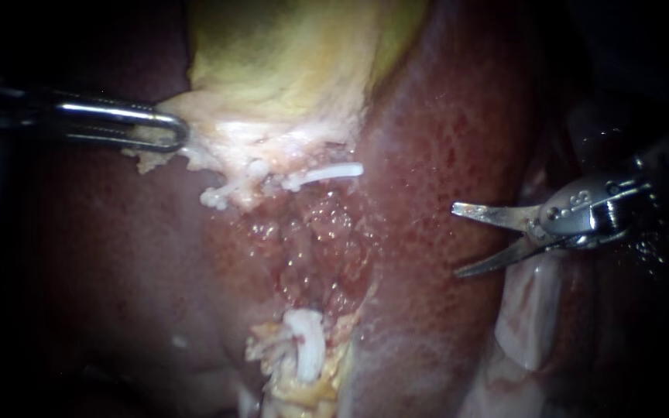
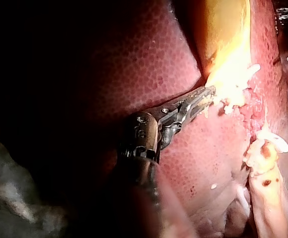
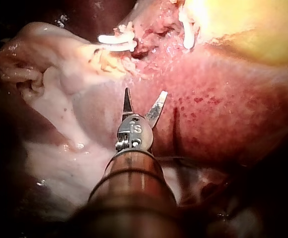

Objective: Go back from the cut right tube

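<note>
My left instrument (image 1: 173, 133) comes in from the left, its jaws shut on the pale lower edge of the yellow-green gallbladder (image 1: 288, 54); the left wrist view shows the same grip (image 2: 207, 95). My right instrument (image 1: 457, 240) hangs over the liver (image 1: 443, 147), well right of the dissected bed, with its two blades open and nothing between them. A white clip (image 1: 327, 173) sits on the upper tube stump by the gallbladder. More white clips (image 1: 307, 348) sit on the lower stump. In the right wrist view the open blades (image 3: 145, 95) stand short of the clips (image 3: 116, 42).
A raw, reddish bed (image 1: 311, 248) runs between the upper and lower stumps. Ragged whitish tissue lies at the gallbladder's lower left edge. Pale fatty tissue (image 1: 536, 310) lies below my right instrument.
</note>
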{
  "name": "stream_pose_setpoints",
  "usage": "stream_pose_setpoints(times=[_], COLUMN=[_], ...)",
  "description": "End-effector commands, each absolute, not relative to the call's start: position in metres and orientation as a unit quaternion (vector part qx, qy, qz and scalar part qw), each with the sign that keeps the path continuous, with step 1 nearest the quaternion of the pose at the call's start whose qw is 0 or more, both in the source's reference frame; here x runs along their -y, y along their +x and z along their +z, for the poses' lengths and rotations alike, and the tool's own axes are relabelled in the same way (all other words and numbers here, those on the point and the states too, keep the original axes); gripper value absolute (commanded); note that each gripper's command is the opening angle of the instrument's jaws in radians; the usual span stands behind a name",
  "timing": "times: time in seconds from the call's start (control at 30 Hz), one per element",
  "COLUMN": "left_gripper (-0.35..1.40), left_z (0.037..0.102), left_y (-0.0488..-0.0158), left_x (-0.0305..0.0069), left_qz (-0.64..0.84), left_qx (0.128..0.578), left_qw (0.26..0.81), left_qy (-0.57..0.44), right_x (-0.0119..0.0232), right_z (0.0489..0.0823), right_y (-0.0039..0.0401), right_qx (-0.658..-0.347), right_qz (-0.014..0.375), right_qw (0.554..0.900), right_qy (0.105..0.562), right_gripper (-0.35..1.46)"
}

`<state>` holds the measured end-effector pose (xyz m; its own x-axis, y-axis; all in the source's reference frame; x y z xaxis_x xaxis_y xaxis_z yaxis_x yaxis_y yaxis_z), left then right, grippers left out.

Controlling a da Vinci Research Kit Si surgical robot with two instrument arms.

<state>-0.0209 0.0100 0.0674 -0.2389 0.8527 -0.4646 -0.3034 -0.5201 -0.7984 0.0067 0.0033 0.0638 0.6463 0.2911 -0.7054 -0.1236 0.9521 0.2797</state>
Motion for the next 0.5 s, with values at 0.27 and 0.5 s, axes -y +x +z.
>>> stream_pose_setpoints(times=[0.27, 0.5], left_gripper=[-0.35, -0.35], left_z=[0.0689, 0.0690], left_y=[-0.0227, -0.0230], left_x=[-0.0090, -0.0090], left_qz=[0.738, 0.737], left_qx=[0.295, 0.297], left_qw=[0.383, 0.384], left_qy=[-0.472, -0.471], right_x=[-0.0032, -0.0033], right_z=[0.0638, 0.0637], right_y=[0.0067, 0.0067], right_qx=[-0.405, -0.404], right_qz=[0.115, 0.115], right_qw=[0.901, 0.901], right_qy=[0.104, 0.104], right_gripper=[1.45, 1.45])
